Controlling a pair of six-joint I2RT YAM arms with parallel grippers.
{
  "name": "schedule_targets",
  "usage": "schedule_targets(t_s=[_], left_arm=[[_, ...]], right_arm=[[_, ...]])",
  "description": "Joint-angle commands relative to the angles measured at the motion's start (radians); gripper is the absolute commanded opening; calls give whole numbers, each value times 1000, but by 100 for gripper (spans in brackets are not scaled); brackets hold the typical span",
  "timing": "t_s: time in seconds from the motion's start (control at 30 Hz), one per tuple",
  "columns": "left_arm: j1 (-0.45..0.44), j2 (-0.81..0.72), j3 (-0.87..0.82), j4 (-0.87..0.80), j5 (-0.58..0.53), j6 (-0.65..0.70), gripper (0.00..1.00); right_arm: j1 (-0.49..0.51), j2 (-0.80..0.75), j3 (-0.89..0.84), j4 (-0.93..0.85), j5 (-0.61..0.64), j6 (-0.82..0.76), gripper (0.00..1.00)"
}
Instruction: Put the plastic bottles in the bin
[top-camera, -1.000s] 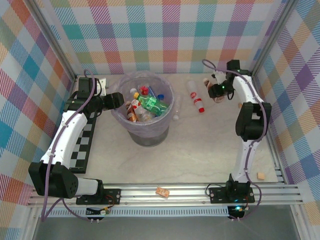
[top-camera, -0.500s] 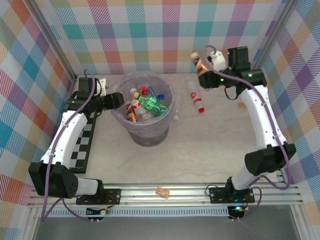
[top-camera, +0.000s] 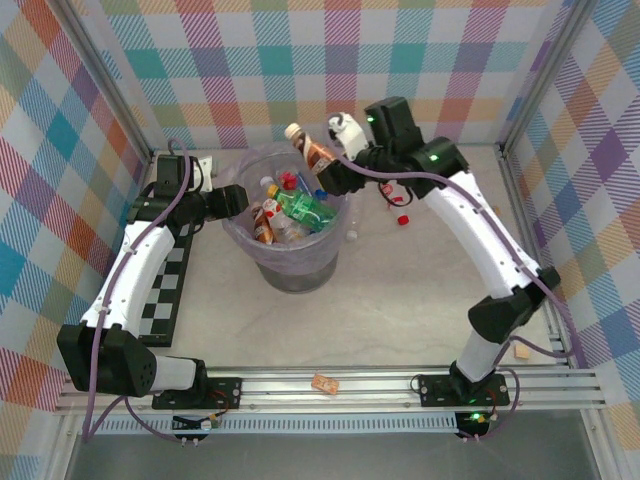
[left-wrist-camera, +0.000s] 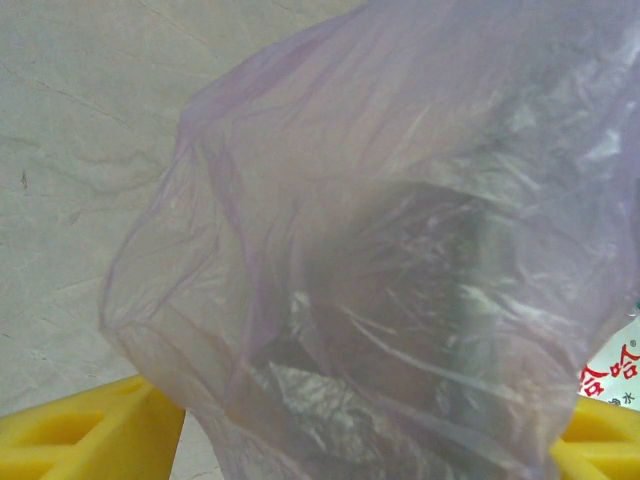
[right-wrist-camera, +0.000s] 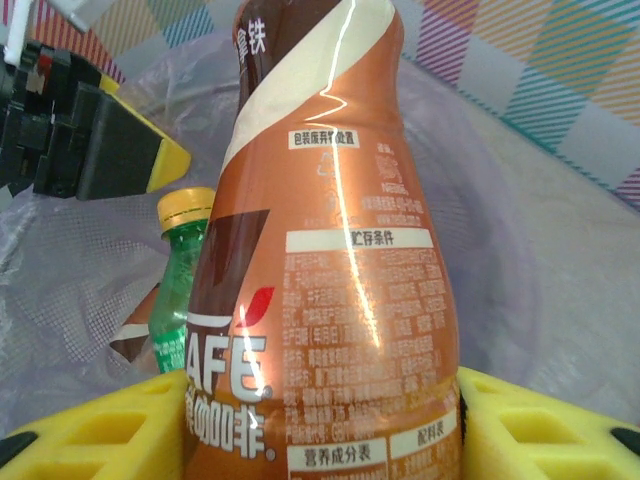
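Brown bottle (right-wrist-camera: 330, 300) label: "AFE", "贮存条件", Chinese print

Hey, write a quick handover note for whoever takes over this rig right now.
Right gripper: shut on a brown bottle, above the far rim of the bin.
Left gripper: at the bin's left rim, liner between its fingers; grip unclear.
Done: several bottles in the bin, a green bottle among them.
Left: drop the held one in; fetch the red-capped bottle lying on the table right of the bin.
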Motion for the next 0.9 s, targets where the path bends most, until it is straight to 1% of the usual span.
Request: schedule_targets(t_s=[0.0, 0.13, 0.23, 0.3, 0.4, 0.5, 0.57, 0.67, 0.73, 0.87], left_arm=[[15, 1, -14, -34, -3, 17, 71], [15, -4, -14, -35, -5, 17, 70], [15, -3, -14, -36, -6, 19, 70], [14, -4, -14, -36, -5, 18, 70], [16, -3, -13, -35, -3, 18, 70], [16, -4, -13, -36, -3, 17, 70], [16, -3, -14, -36, -3, 17, 70], [16, -2, -14, -36, -3, 17, 70], [16, -2, -14, -36, -3, 17, 70], [16, -2, -14, -36, -5, 17, 70]], right_arm=[[29, 56, 63, -60, 55, -31, 56], [47, 101, 81, -105, 118, -43, 59], [54, 95, 74, -135, 144, -36, 62], [57, 84, 71, -149, 160, -34, 68], [58, 62, 75, -163, 172, -31, 80], [58, 34, 77, -143, 172, -31, 86], [58, 23, 84, -124, 169, -38, 86], [58, 39, 123, -104, 162, -43, 82], [58, 71, 163, -93, 148, -47, 78], [58, 149, 256, -82, 128, -53, 72]])
